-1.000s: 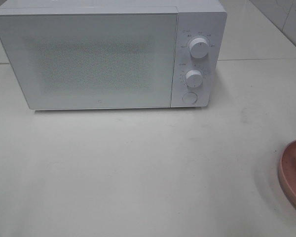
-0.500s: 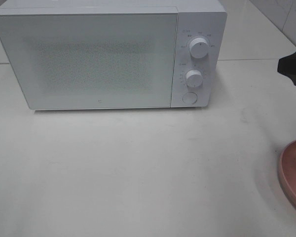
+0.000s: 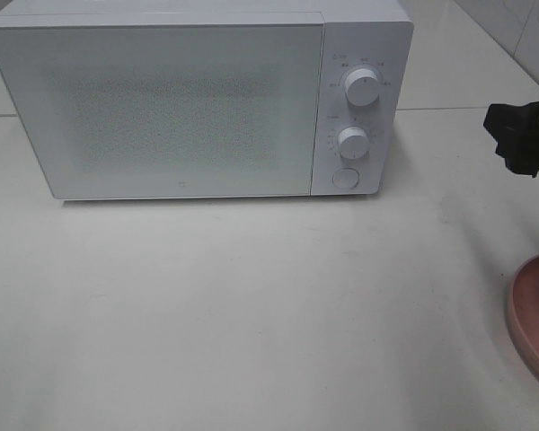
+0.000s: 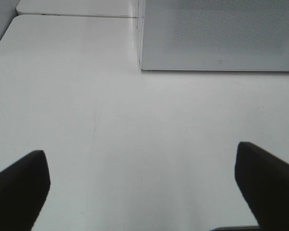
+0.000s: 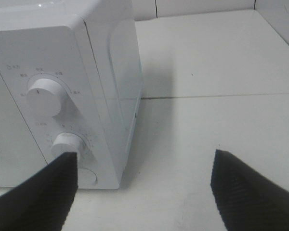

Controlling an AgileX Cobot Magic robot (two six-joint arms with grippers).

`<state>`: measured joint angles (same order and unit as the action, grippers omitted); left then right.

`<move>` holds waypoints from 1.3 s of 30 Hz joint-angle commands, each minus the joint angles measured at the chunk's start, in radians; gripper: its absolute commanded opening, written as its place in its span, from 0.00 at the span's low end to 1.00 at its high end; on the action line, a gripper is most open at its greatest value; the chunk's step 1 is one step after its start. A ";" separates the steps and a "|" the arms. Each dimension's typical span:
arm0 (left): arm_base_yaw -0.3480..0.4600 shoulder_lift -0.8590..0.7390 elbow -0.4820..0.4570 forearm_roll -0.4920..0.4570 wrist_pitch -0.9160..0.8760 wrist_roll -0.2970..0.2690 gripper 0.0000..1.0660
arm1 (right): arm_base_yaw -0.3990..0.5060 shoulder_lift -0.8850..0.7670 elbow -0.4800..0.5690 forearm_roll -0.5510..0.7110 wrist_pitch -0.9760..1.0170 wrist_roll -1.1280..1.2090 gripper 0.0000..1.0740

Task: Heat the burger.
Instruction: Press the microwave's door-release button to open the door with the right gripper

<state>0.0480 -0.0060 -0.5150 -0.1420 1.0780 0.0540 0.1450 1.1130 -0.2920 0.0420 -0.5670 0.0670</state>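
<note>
The burger is out of view in every frame. A white microwave point(image 3: 180, 108) stands at the back of the table with its door shut. It also shows in the left wrist view as the microwave point(image 4: 216, 33) and in the right wrist view as the microwave point(image 5: 62, 96). My right gripper point(image 3: 509, 136) hangs at the right edge, level with the control panel and well apart from it. In its own view the right gripper point(image 5: 144, 178) is open and empty. My left gripper point(image 4: 142, 163) is open wide over bare table, holding nothing.
The panel carries an upper knob point(image 3: 362, 88), a lower knob point(image 3: 352, 141) and a round button point(image 3: 345, 178). A shallow pink plate point(image 3: 534, 314) pokes in at the right edge. White table point(image 3: 251, 305) stretches in front of the microwave.
The right gripper has come into the high view from the right edge and moved left toward the microwave's control panel. Nothing else has moved.
</note>
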 commanded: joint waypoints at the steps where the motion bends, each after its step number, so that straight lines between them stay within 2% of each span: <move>1: 0.002 -0.024 0.000 -0.004 -0.011 0.000 0.92 | 0.077 -0.004 0.050 0.171 -0.149 -0.140 0.70; 5: 0.002 -0.024 0.000 -0.004 -0.011 0.000 0.92 | 0.135 -0.004 0.063 0.267 -0.181 -0.238 0.70; 7: 0.002 -0.024 0.000 -0.004 -0.011 0.000 0.92 | 0.193 -0.004 0.067 0.330 -0.200 -0.311 0.70; 16: 0.002 -0.024 0.000 -0.004 -0.011 0.000 0.92 | 0.295 0.014 0.067 0.403 -0.250 -0.398 0.70; 25: 0.002 -0.024 0.000 -0.004 -0.011 0.000 0.92 | 0.374 0.209 0.067 0.432 -0.411 -0.388 0.70; 33: 0.002 -0.024 0.000 -0.004 -0.011 0.000 0.92 | 0.507 0.386 0.067 0.583 -0.561 -0.385 0.70; 35: 0.002 -0.024 0.000 -0.004 -0.011 0.000 0.92 | 0.558 0.440 0.066 0.670 -0.604 -0.378 0.70; 39: 0.002 -0.024 0.000 -0.004 -0.011 0.000 0.92 | 0.602 0.488 0.066 0.735 -0.643 -0.350 0.70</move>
<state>0.0480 -0.0060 -0.5150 -0.1420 1.0770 0.0540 0.7390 1.5990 -0.2250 0.7570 -1.1820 -0.2940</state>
